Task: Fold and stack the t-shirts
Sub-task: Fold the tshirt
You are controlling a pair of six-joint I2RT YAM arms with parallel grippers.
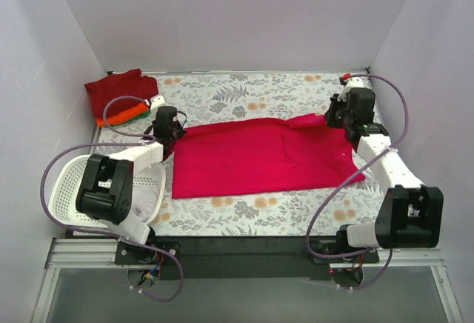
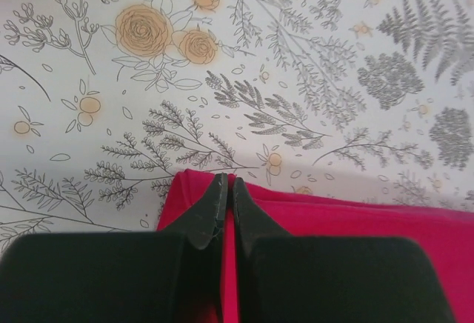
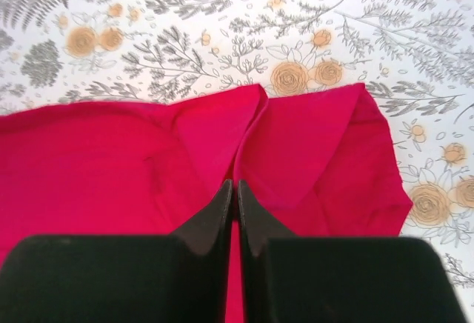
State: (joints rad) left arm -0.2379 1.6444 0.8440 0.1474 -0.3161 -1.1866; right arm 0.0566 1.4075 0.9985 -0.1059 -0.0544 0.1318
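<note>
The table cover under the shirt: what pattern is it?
White table cover, grey ferns, orange flowers; clearest in left wrist view.

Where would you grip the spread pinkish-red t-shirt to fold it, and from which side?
Probably along its far edge, at both ends. The pinkish-red t-shirt is spread out with that edge already held by both grippers. The left gripper is shut on the far-left corner, the right gripper on cloth by the sleeve.

The t-shirt (image 1: 259, 156) is showing bright pinkish-red against the surface (image 1: 244, 93), which is wearing a white print of grey ferns and pale orange roses (the stacked shirts (image 1: 118, 92) are showing dark red, orange and green, the lattice basket (image 1: 63, 178) white).
</note>
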